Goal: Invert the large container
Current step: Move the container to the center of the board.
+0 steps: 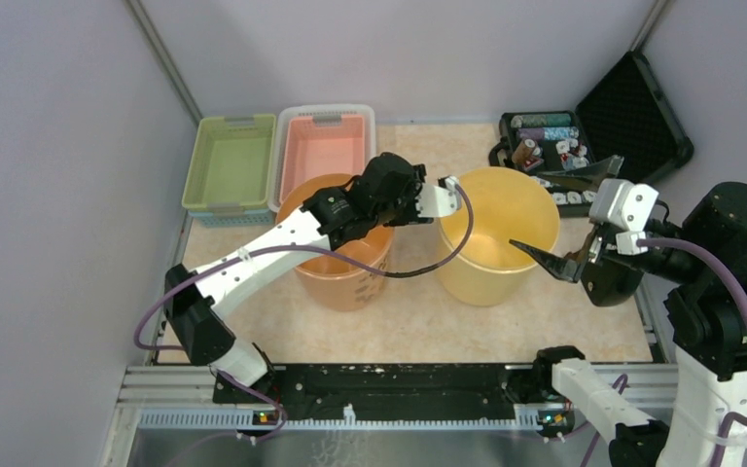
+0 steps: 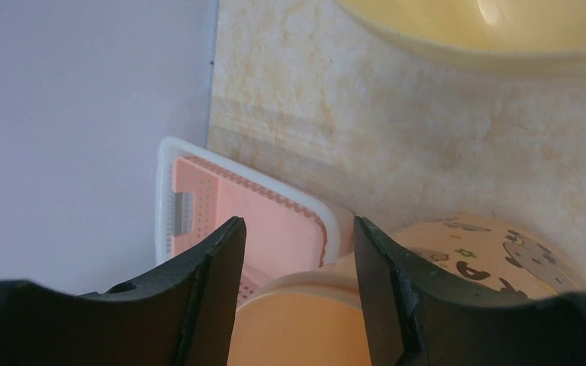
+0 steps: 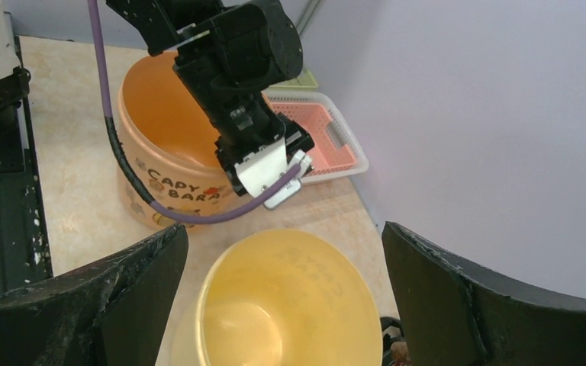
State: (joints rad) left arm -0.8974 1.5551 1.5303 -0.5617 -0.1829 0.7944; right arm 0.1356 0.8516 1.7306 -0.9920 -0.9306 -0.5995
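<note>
- The left gripper (image 2: pixel 297 229) is being held partly open, its jaws set narrower than the right one's. The two black fingers (image 2: pixel 214 282) are being kept apart with a clear gap.
- Through that gap, in the left wrist view, the cream rim and orange wall of the large orange container (image 1: pixel 345 282) are being seen below the fingertips. Whether the pads are touching the rim cannot be told, and no clamping is being shown.
- In the top view the left gripper is being held over the right-hand part of that container's rim, with the arm being stretched across the open mouth.
- The large orange container is being left upright, mouth up, on the table (image 1: pixel 428 331), left of centre. A cartoon animal print and the letters "CAPY BARA" are being shown on its side.
- The yellow container (image 1: pixel 496 272) is being seen just beside it on the right, also upright with its mouth up.
- The right gripper (image 3: pixel 286 229) is being held wide open, with nothing gripped. It is being hovered at the yellow container's right side, one fingertip over the mouth in the top view.
- A purple cable (image 1: pixel 418 268) is being draped from the left wrist across the gap between the two containers.
- A pink basket (image 1: pixel 323 141) and a green basket (image 1: pixel 229 161) are being seen side by side behind the orange container.
- An open black case (image 1: pixel 632 112) holding small items is being seen at the back right.
</note>
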